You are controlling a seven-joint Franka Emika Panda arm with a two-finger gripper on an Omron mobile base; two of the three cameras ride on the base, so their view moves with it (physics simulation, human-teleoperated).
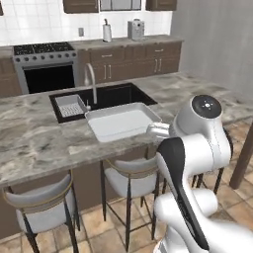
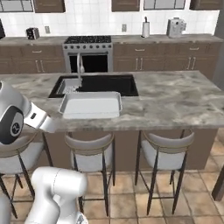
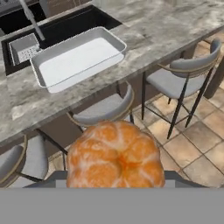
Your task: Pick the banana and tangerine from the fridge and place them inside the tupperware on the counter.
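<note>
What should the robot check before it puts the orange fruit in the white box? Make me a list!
1. Tangerine in the gripper: ok, it sits right at the hand camera between the jaws.
2. Tupperware ready to take fruit: ok, it stands open and upright on the counter, with nothing in it.
3. Banana already inside: not ok, the tupperware holds no banana.
4. Gripper above the tupperware: not ok, the hand view looks over the stools and the floor, short of the counter edge.
5. Way to the tupperware: ok, but the faucet and sink lie just behind it, so do not overshoot.
</note>
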